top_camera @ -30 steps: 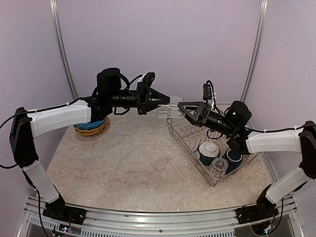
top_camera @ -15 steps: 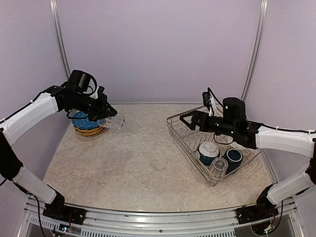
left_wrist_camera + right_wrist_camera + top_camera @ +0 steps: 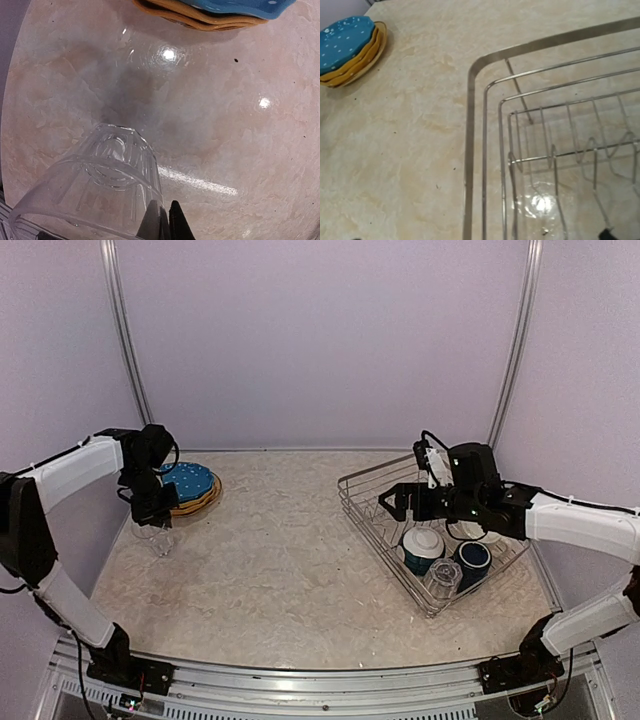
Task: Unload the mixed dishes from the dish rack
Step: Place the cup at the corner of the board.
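Dish rack [image 3: 381,547] sits on the right side of the tabletop [image 3: 280,570], set at an angle. In its near corner a clear glass [image 3: 441,580] stands mouth down, with the navy mug [image 3: 471,562] just beside it on the right and the teal bowl [image 3: 422,548] just behind it. The plate tines in the far half hold nothing that I can see. On the left side, the left hand [image 3: 158,523] points down with its fingers [image 3: 155,222] pressed together, pinching the wall of a second glass [image 3: 100,185], which hangs tilted low over the tabletop; whether it touches I cannot tell. The right hand [image 3: 385,508] hovers over the rack's far left part, fingers spread and holding nothing. Farther back on the left, the blue white-dotted plate [image 3: 188,482] lies on top of the stacked orange plates [image 3: 203,502], near the second glass but apart from it
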Controlling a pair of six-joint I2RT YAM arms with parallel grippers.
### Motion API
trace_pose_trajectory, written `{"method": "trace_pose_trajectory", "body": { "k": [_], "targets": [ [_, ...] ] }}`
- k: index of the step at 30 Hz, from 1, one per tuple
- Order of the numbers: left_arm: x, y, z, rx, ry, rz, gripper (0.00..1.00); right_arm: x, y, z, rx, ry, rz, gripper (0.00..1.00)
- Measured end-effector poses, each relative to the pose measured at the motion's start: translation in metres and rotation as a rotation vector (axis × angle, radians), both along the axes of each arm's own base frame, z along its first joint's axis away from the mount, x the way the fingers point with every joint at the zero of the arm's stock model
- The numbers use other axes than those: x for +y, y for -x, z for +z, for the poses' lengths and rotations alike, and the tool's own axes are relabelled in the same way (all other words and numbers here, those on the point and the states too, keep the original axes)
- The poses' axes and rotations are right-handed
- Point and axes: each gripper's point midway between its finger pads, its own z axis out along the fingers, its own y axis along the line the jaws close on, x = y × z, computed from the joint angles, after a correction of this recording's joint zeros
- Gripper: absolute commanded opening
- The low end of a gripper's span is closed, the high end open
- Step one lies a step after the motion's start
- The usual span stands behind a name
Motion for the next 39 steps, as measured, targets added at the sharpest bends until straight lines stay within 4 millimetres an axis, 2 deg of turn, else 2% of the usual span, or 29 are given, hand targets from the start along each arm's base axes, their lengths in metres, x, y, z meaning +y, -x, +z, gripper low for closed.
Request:
{"method": "trace_pose_trajectory", "body": {
  "k": [5,8,12,18,24,28,34,37,39],
  "targets": [
    [0.028,-0.005,-0.035,0.075,-0.02,0.079,0.0,-0.01,0.005,0.018,-0.045,0.004,-0.018,1.0],
    [0.043,-0.006,-0.05,0.109,-0.053,0.111,0.0,-0.015,0.008,0.021,-0.046,0.043,-0.011,1.0],
    [0.047,-0.01,-0.061,0.121,-0.068,0.123,0.02,-0.022,0.009,0.019,-0.016,0.141,-0.01,1.0],
    [0.048,-0.014,-0.066,0.121,-0.068,0.127,0.18,-0.037,0.024,0.004,0.085,0.275,0.011,1.0],
    [0.048,-0.006,-0.073,0.142,-0.066,0.128,0.44,-0.044,0.052,-0.02,0.227,0.329,0.075,1.0],
    [0.046,-0.007,-0.07,0.132,-0.053,0.122,0.57,-0.049,0.065,-0.03,0.297,0.351,0.086,1.0],
    [0.043,-0.008,-0.051,0.081,-0.03,0.108,0.77,-0.053,0.076,-0.038,0.357,0.353,0.077,1.0],
    [0.042,-0.007,-0.034,0.034,-0.02,0.098,0.84,-0.055,0.079,-0.039,0.373,0.354,0.069,1.0],
    [0.039,-0.008,-0.015,-0.019,-0.003,0.085,0.9,-0.057,0.083,-0.041,0.395,0.36,0.062,1.0]
  ]
}}
